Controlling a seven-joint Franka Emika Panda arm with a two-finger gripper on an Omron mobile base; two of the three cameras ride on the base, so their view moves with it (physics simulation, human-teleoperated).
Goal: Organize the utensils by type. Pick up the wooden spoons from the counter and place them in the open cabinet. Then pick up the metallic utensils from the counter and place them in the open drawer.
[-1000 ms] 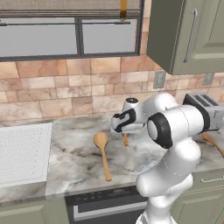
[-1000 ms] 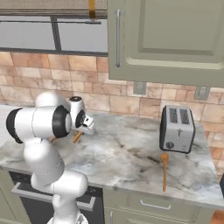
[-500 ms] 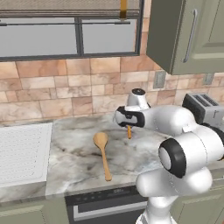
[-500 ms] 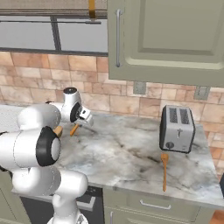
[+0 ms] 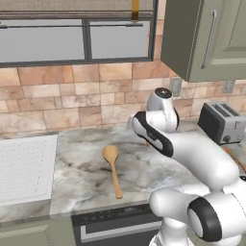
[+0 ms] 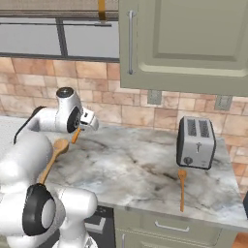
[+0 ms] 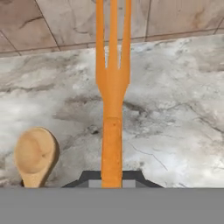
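Observation:
My gripper (image 7: 111, 177) is shut on the handle of the slim wooden spoon (image 7: 112, 87), an orange-tan stick with slotted tines, held above the marbled counter (image 7: 175, 131). In the right base view the gripper (image 6: 80, 129) hangs near the tiled back wall, with that spoon (image 6: 75, 136) slanting down from it. The long wooden spoon (image 5: 113, 169) with the round bowl lies flat on the counter (image 5: 81, 178), just below and left of my hand; its bowl (image 7: 35, 154) shows in the hand view. The sage-green cabinet door (image 6: 184, 43) with its bar handle hangs above the counter.
A silver toaster (image 6: 195, 142) stands at the back right of the counter. Another orange-tan utensil (image 6: 182, 188) lies in front of it. A white ribbed slab (image 5: 21, 166) takes up the left of the counter. A window with a blind is in the wall.
The arm's elbow has swung down and round to the front. The gripper has stayed shut on the slim spoon and nearly in place over the counter.

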